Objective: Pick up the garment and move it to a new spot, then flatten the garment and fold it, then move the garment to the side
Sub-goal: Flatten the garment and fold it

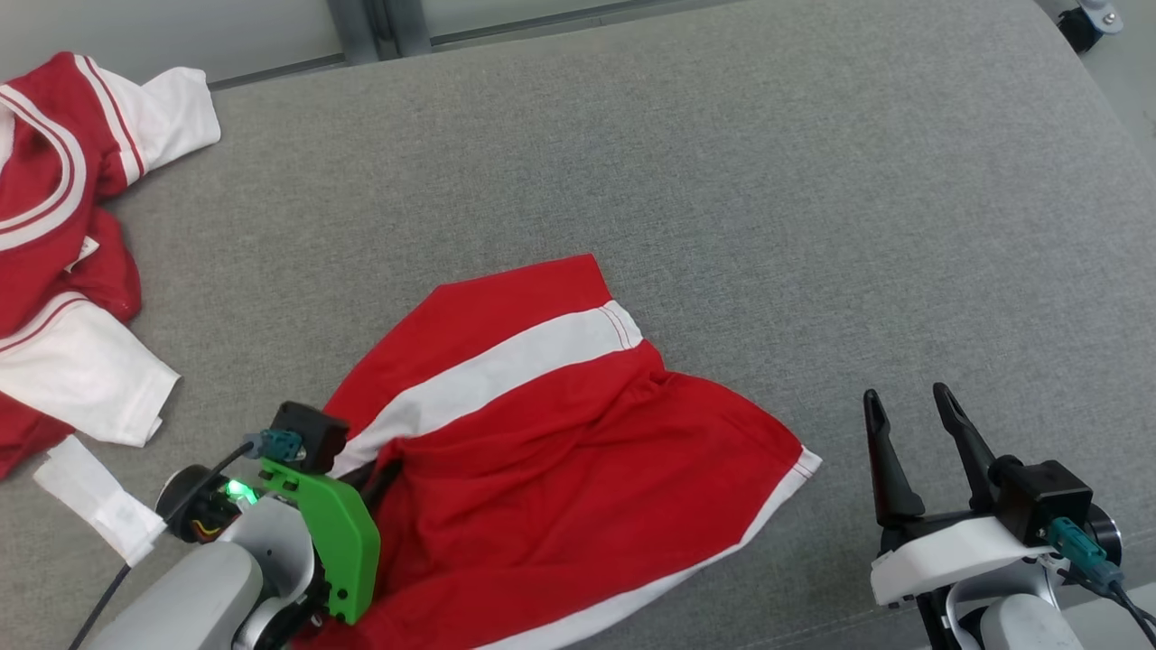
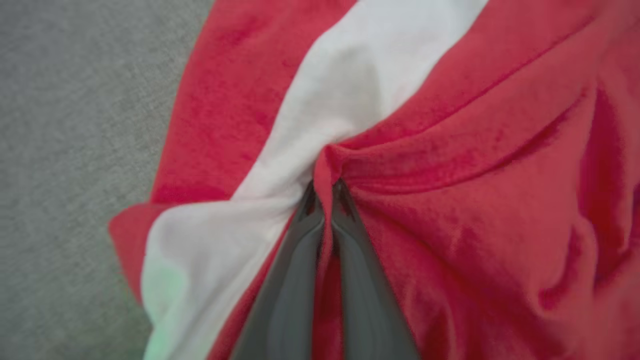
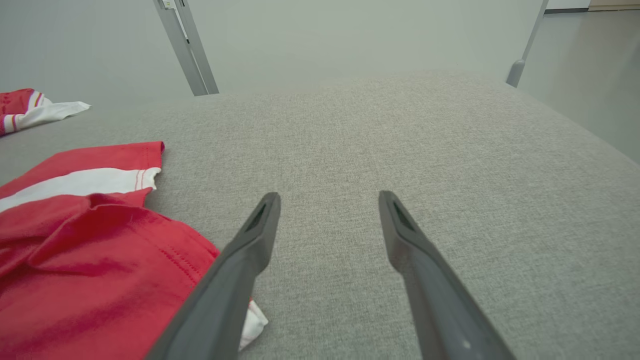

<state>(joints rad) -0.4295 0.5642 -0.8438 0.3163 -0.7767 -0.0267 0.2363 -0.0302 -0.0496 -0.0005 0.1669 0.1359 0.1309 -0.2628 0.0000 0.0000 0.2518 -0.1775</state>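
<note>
The garment (image 1: 560, 424), red with a broad white stripe, lies rumpled on the grey padded surface (image 1: 722, 162) at the lower middle of the head view. My left gripper (image 1: 384, 469) sits at the garment's left edge, below the green wrist bracket. In the left wrist view the left gripper (image 2: 325, 187) is shut, with a raised red fold of the garment (image 2: 450, 200) pinched between its fingers where the stripe meets the red. My right gripper (image 1: 906, 394) stands open over bare surface to the right of the garment, holding nothing. In the right wrist view the right gripper (image 3: 330, 197) has the garment (image 3: 75, 240) at its lower left.
Another red and white garment (image 1: 54, 226) lies crumpled at the far left, with a white tag on my left arm's cable near it. The grey surface's edge runs down the right side, a caster wheel (image 1: 1088, 23) beyond it. Metal posts (image 3: 185, 45) stand at the back.
</note>
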